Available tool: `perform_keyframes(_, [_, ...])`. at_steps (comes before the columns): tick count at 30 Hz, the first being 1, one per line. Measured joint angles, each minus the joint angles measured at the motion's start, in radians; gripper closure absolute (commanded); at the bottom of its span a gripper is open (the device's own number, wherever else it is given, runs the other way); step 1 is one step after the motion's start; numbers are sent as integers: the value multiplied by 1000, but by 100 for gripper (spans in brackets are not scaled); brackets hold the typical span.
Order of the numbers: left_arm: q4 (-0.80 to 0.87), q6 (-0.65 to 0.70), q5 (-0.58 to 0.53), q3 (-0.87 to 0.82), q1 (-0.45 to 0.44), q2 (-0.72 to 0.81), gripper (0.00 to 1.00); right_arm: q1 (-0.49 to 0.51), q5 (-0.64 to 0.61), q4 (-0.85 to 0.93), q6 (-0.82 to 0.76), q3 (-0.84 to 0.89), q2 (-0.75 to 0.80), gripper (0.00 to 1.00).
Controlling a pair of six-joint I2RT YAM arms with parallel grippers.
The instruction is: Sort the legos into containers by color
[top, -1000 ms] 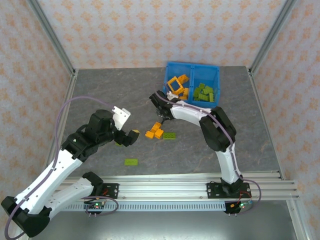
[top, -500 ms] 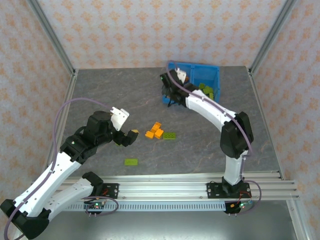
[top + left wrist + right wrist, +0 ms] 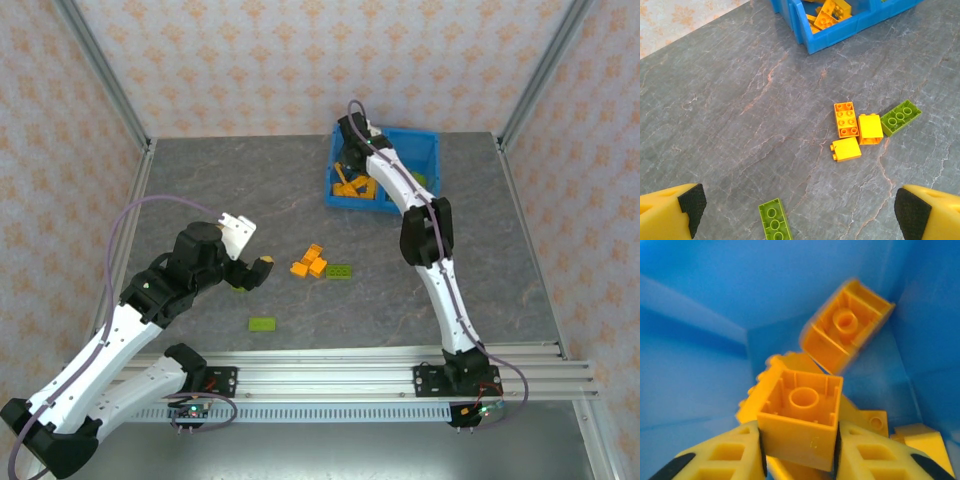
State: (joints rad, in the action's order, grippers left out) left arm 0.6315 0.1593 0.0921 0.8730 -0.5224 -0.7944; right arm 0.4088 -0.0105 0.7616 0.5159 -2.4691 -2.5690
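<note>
My right gripper [image 3: 799, 452] is shut on a hollow orange lego [image 3: 800, 422], underside up, low inside the left compartment of the blue bin [image 3: 420, 134]. Other orange legos [image 3: 845, 330] lie below and behind it. From above, the right gripper [image 3: 347, 155] reaches into that orange-filled compartment; green legos [image 3: 415, 180] fill the right one. Three orange legos [image 3: 846, 119] and a green one [image 3: 900, 117] sit together mid-table. My left gripper [image 3: 800, 207] hangs open over the table, a green lego [image 3: 774, 220] between its fingers' line.
Another green lego [image 3: 263, 323] lies nearer the front rail. The bin's near wall [image 3: 840, 37] stands beyond the loose cluster. Grey table [image 3: 200, 180] lies bare to the left, bounded by patterned walls and metal posts.
The right arm swung from the loose cluster on the table up to the bin's left compartment, carrying the orange lego. The left arm barely moved.
</note>
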Motion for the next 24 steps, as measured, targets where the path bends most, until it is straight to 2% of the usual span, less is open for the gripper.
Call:
perform_keyframes(3, [0,0,-1,-1,0,-5,0,1,18,37,-11,-7,2,45])
perform_keyframes(9, [0,-2,-18,-1,0,-34,0,3,34,65,-21,-6,55,44])
perform_keyframes(12, [0,-12,-56,-1,0,-36,0,3,39,70,-23,42,153,44])
perform_keyframes(16, [1,-68,-145,1,21,-43,0,3,57,49,-27,209,391,41])
perform_keyframes(24, [47,-316,-264,107,34,-134,0,9,175,-95,-98,709,954,20])
